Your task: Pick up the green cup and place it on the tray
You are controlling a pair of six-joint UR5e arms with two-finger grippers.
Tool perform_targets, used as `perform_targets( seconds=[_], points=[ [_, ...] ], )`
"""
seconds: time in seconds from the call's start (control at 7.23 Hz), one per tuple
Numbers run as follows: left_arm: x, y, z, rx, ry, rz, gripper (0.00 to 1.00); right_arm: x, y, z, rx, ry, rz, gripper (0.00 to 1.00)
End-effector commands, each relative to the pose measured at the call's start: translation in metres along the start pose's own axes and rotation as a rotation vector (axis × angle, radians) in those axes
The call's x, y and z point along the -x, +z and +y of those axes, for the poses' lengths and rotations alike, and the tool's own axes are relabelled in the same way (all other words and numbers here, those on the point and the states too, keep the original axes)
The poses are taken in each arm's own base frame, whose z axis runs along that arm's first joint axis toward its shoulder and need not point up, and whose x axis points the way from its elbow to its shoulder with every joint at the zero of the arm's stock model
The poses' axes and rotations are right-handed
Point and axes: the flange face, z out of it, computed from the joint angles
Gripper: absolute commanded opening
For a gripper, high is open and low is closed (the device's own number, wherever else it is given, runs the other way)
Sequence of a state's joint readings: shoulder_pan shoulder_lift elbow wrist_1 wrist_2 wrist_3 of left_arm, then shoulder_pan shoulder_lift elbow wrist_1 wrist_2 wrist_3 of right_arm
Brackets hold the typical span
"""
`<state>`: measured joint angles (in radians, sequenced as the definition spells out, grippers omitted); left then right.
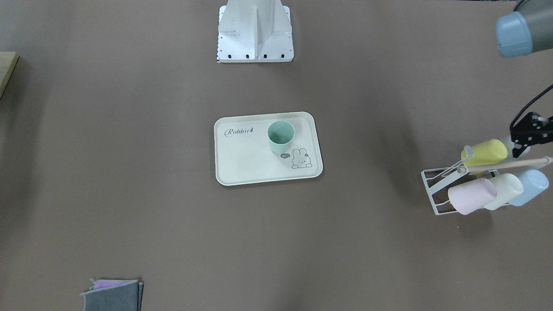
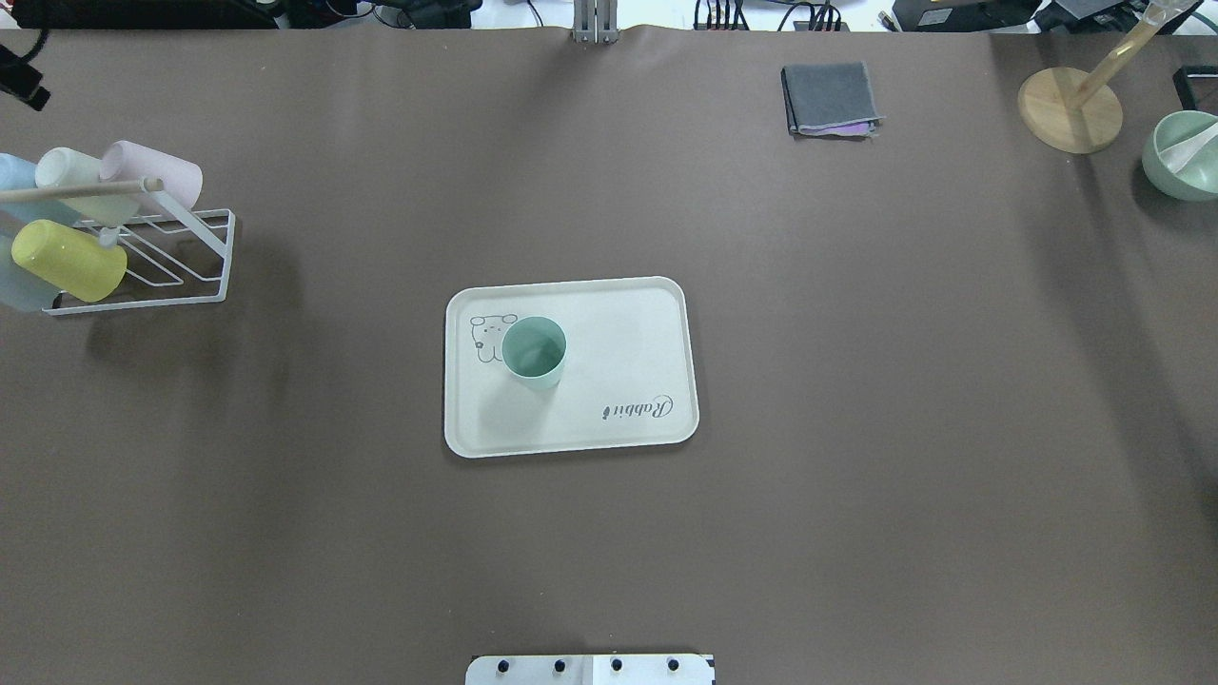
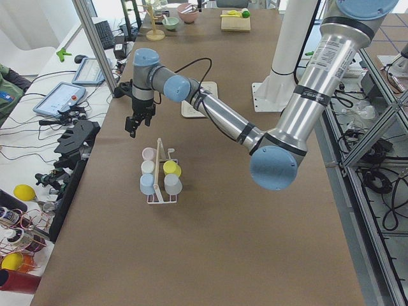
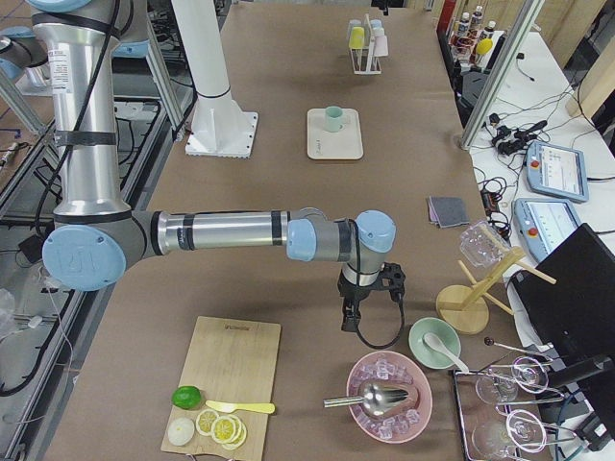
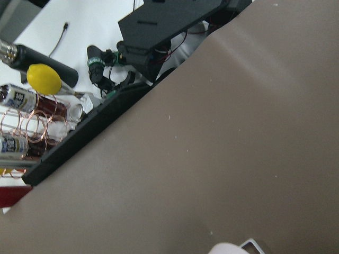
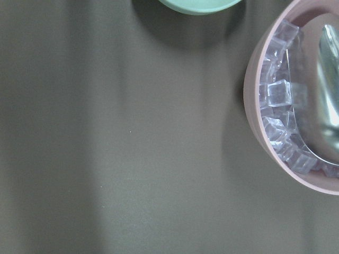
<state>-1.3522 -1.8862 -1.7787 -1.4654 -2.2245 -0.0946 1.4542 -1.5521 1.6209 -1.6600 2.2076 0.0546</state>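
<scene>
The green cup stood upright on the tray, both arms stretched wide, left gripper near the cup rack, right gripper by the ice bowl, both jaws open.

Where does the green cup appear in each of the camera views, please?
Exterior front-facing: green cup at centre, upright.
Overhead exterior: just left of centre.
Exterior left: too small or hidden to tell.
Exterior right: top centre.
Left wrist-mounted: not in it.
Right wrist-mounted: not in it.
Shared landmark: the tray under it.
</scene>
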Motion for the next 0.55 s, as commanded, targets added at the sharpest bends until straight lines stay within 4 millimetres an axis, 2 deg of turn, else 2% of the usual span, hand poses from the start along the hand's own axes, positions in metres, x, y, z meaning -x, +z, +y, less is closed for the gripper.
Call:
perform_targets(
  seconds=[0.0, 0.28, 0.41],
  points=[
    [0.082, -0.004, 0.075, 0.031, -0.183, 0.110, 0.99, 0.000, 0.000, 0.000, 0.001, 0.001, 0.002, 1.00],
    [0.119, 0.020, 0.145, 0.092, -0.297, 0.160, 0.99, -0.001, 0.002, 0.001, 0.007, 0.007, -0.002, 1.00],
    [0.131, 0.034, 0.180, 0.130, -0.342, 0.160, 0.99, 0.003, 0.000, 0.000, 0.008, 0.011, -0.033, 1.00]
  ],
)
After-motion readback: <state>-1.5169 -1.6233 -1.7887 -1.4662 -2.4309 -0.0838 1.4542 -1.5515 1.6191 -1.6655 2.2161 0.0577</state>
